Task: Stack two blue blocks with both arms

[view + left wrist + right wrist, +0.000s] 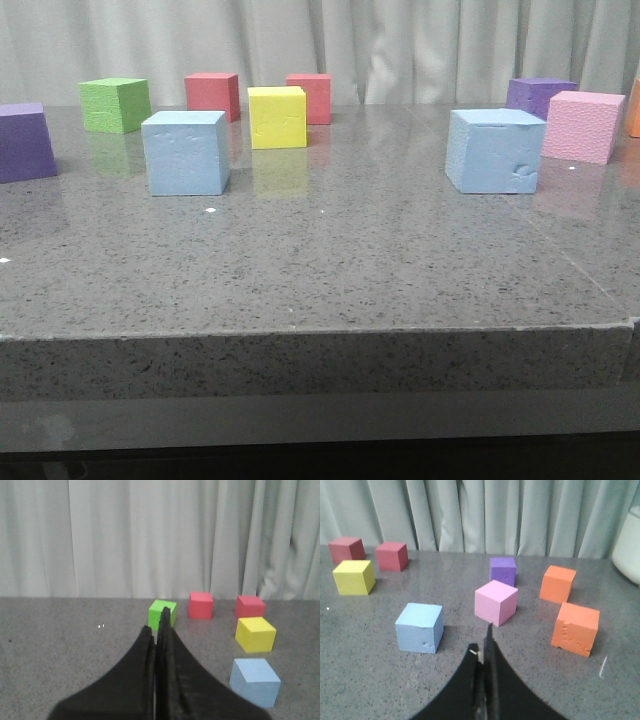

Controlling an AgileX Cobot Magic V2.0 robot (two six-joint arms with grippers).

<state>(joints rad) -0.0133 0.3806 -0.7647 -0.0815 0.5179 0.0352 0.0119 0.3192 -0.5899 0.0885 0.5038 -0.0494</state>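
Two pale blue blocks stand apart on the grey table point(320, 260). The left blue block point(186, 152) also shows in the left wrist view point(255, 681), off to one side of my left gripper point(157, 625), which is shut and empty. The right blue block point(495, 150), with a chipped dent near a lower corner, also shows in the right wrist view point(419, 627), beside and ahead of my right gripper point(483, 642), which is shut and empty. Neither gripper shows in the front view.
Around the blue blocks stand a yellow cube point(277, 116), two red cubes point(212, 95), a green cube point(115, 104), purple cubes point(24, 142) point(538, 96), a pink cube point(585, 125) and two orange cubes point(576, 628). A curtain hangs behind the table. The table's front edge point(320, 335) is near.
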